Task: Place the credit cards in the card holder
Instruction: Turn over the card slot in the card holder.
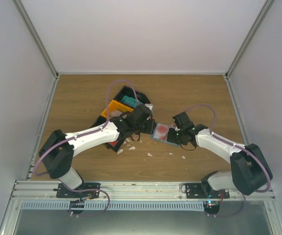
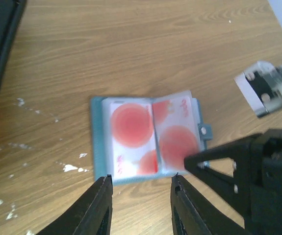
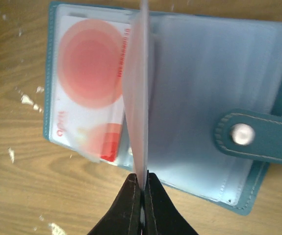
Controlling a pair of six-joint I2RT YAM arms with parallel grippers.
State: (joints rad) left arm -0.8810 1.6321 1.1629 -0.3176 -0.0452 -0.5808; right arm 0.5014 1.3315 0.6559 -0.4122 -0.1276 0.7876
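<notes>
Right gripper (image 3: pixel 141 188) pinches a clear plastic sleeve (image 3: pixel 141 98) of the slate-blue folding card holder (image 3: pixel 266 142) upright, seemingly baring a pocket; left gripper (image 2: pixel 141 182) hovers part-open, empty

The card holder (image 3: pixel 49 98) looks like matt, stitched leatherette, its sleeves (image 3: pixel 204 88) cloudy soft plastic, the snap (image 3: pixel 242 134) shiny metal. The table (image 2: pixel 131 49) is matt wood grain; the credit card (image 3: pixel 89 73) looks smooth.

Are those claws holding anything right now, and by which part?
The right gripper pinches one clear sleeve page of the open card holder by its free edge, holding it upright. The left gripper is open and holds nothing.
</notes>
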